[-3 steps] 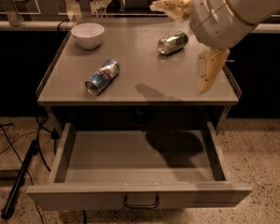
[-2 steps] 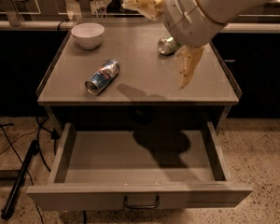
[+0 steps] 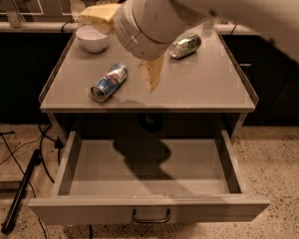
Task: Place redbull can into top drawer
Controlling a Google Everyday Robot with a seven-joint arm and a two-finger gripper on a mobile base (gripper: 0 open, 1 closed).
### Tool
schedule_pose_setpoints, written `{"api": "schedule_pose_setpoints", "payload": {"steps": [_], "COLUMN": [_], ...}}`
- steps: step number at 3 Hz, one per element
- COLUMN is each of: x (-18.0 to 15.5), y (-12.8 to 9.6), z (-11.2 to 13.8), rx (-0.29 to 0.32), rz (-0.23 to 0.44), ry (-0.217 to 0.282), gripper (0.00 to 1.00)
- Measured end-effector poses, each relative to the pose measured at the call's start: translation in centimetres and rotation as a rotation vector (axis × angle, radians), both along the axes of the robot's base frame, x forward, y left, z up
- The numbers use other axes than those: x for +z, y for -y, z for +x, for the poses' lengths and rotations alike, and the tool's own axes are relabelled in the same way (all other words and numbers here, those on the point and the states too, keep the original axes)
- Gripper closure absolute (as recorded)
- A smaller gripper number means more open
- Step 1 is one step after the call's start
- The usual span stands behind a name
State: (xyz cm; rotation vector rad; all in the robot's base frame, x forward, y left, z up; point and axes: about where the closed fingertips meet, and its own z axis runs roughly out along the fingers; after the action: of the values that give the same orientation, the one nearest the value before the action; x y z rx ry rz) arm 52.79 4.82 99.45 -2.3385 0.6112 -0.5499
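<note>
The redbull can [image 3: 108,81] lies on its side on the grey cabinet top [image 3: 199,88], at the front left, blue and silver with its silver end toward me. The top drawer [image 3: 149,208] stands pulled out below the cabinet top; its inside holds nothing and the dark bar handle [image 3: 151,216] sits at the centre of the front panel. My gripper [image 3: 117,53] hangs over the cabinet top just right of and above the can. Its yellowish fingers [image 3: 152,76] are spread wide, open and holding nothing.
A greenish-silver can [image 3: 185,45] lies on its side at the back right of the top. A white bowl [image 3: 93,38] stands at the back left. My large white arm [image 3: 189,9] covers the back middle. Dark cables [image 3: 20,193] lie on the floor at the left.
My arm and gripper have moved left across the cabinet top, from near the greenish-silver can to beside the redbull can. The cans, bowl and drawer have not moved.
</note>
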Motion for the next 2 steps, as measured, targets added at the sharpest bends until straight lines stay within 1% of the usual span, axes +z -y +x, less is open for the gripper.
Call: {"api": "schedule_pose_setpoints", "payload": {"steps": [1,2], "x": [0.08,0.07], "y": [1.01,1.0], "z": [1.11,1.12], "rx": [-0.031,-0.031], "rz": [-0.04,-0.04], "ry": [0.044,0.045], "gripper": [0.0,0.0]}}
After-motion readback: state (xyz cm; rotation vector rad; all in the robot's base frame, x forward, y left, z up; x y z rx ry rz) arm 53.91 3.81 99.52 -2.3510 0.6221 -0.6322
